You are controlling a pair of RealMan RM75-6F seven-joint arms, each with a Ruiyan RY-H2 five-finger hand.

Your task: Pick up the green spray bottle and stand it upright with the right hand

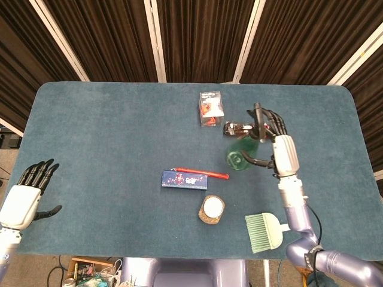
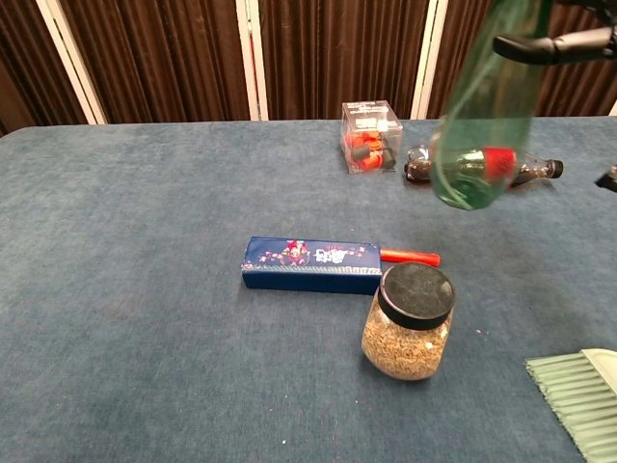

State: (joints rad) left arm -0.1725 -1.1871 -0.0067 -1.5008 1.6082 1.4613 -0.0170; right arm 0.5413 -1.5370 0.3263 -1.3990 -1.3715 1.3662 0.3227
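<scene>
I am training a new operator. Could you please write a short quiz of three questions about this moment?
1. True or false: the green spray bottle already stands on the table.
2. Which hand holds the bottle?
A. right hand
B. left hand
3. Fill in: the jar has a ____ lid.

Key:
1. False. It is held above the table, base down and tilted.
2. A. The left hand holds nothing, fingers apart.
3. Black.
</scene>
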